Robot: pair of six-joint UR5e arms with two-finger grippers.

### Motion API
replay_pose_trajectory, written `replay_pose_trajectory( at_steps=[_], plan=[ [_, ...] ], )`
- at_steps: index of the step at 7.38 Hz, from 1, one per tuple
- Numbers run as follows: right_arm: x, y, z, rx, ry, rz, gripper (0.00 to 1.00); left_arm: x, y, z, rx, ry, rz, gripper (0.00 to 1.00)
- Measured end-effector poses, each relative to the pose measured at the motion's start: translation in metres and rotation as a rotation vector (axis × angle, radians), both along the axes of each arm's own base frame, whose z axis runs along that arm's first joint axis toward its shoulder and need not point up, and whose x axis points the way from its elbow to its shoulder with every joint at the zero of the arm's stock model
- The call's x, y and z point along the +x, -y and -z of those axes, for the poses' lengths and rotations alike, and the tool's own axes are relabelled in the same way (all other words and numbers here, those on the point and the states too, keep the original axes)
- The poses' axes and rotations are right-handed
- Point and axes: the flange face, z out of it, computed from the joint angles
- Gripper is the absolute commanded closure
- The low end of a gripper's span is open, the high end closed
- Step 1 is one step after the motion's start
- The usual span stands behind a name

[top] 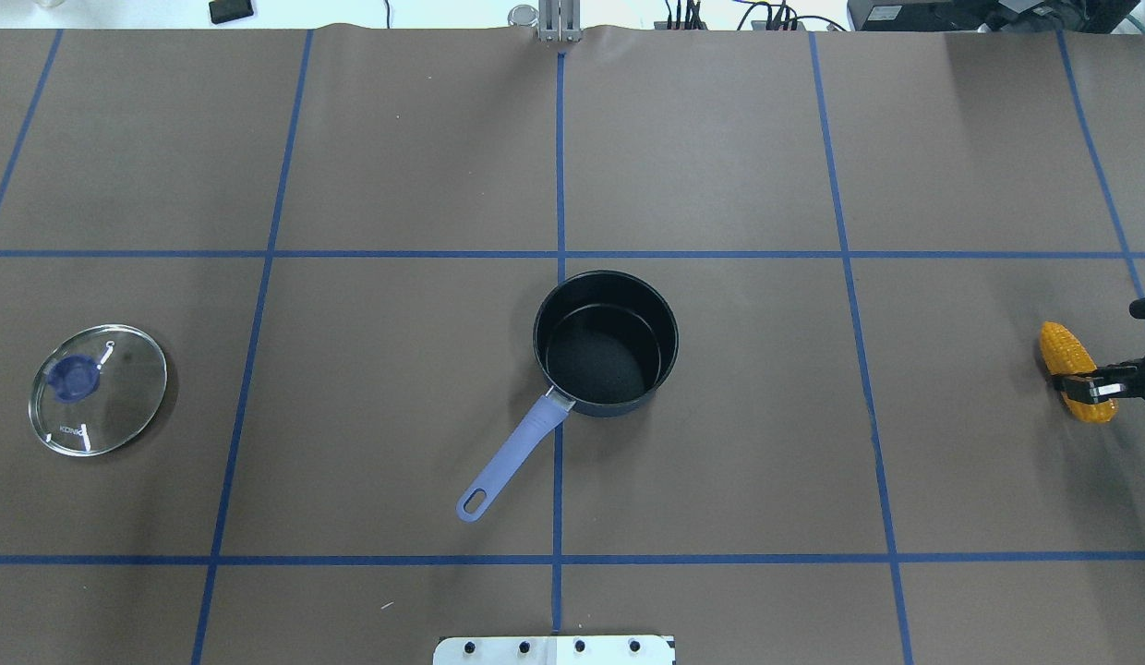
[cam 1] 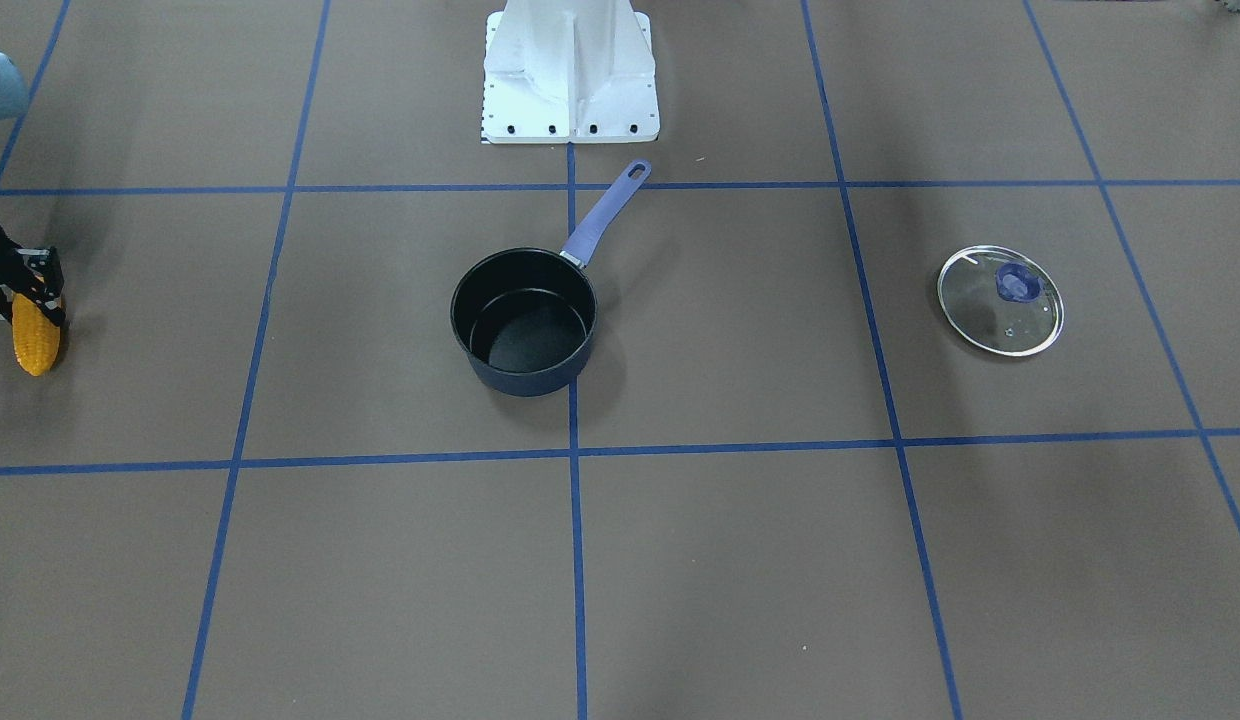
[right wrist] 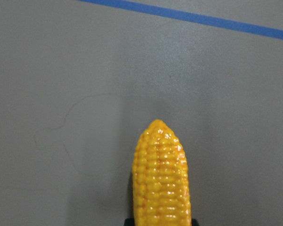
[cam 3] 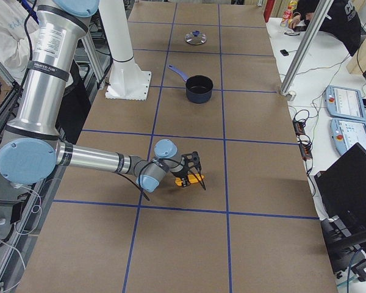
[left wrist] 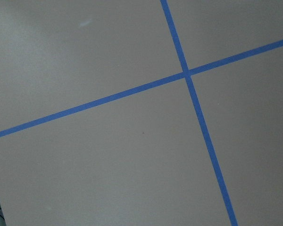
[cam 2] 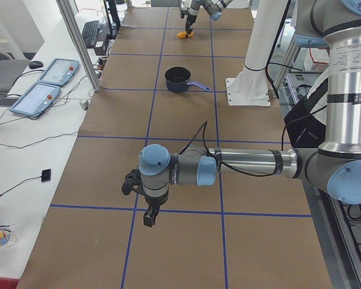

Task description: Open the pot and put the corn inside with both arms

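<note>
Lid off, corn grabbed, transfer to pot is the step in hand.
Overhead view: lid point(top: 97, 390) lies on desk point(top: 369, 166) at far left, empty pot point(top: 609, 406) centre, corn point(top: 1066, 356) at right edge, clamped in right pincer point(top: 1094, 386). Left pincer point(cam 2: 149, 217): open and empty. Next move likely calls for lifting the corn, carrying it over the pot mouth and releasing.

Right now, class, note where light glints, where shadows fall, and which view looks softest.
Right wrist view: small white glints speckle the corn, with a faint shadow at its left. Overhead view: the glass lid catches pale reflections; the pot is dark inside. Left wrist view: flat, even light, slightly soft.
</note>
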Motion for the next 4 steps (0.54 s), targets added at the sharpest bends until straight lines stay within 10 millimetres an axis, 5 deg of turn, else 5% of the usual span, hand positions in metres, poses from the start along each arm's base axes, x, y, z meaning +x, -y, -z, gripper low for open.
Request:
replay_pose_trajectory(
  at_steps=[2,4],
  plan=[
    [-0.024,0.027,0.043,0.066,0.062,0.007,1.00,0.000,0.000,0.000,0.000,0.001,0.000,0.01],
    [-0.065,0.074,0.107,0.130,0.139,0.001,1.00,0.000,0.000,0.000,0.000,-0.004,0.000,0.01]
  ],
)
